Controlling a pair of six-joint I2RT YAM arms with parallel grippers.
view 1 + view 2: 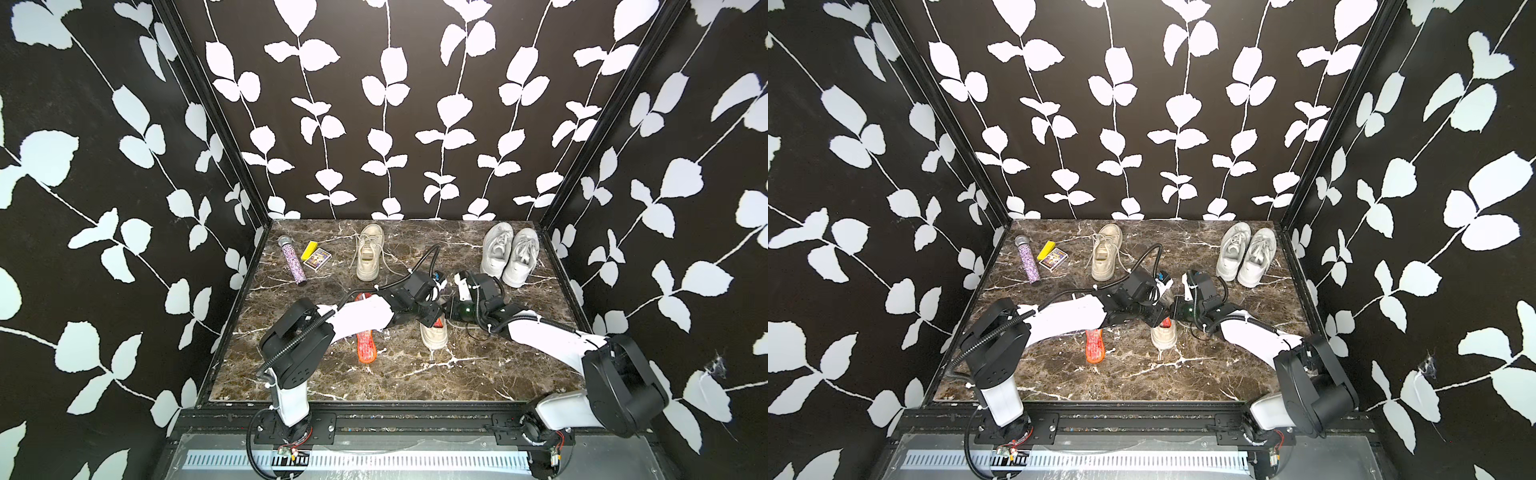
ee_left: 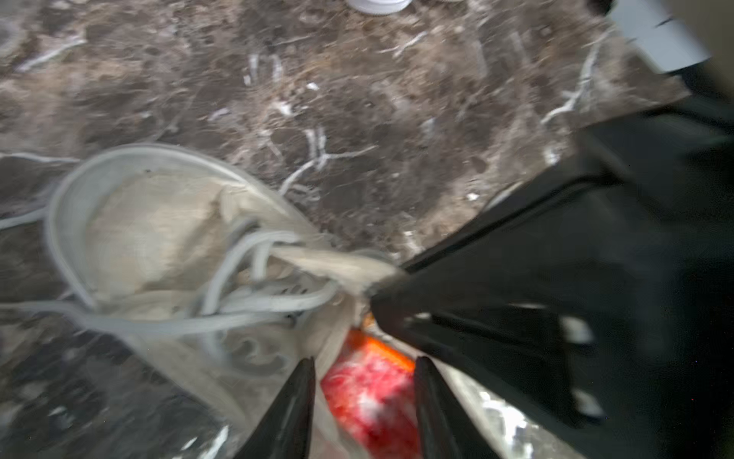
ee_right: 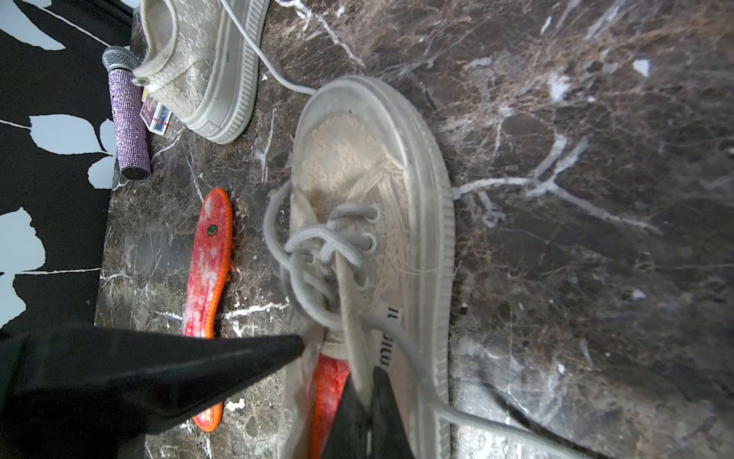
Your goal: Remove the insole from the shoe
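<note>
Beige shoe: woven cloth upper w/ lacy texture, matt ribbed rubber sole, round cloth laces. Red insole in it: fuzzy cloth top, smooth orange rim. Table: glossy marble-look slab. Mic: rough purple glitter body, metal mesh head

The shoe stands near the middle of the table with an insole inside it. A loose insole lies on the table to its left, apart from it. Behind them, toward the back wall, sits another shoe. Left of that are a card box, a small block and a microphone. A pair of sneakers sits in the back right corner.
</note>
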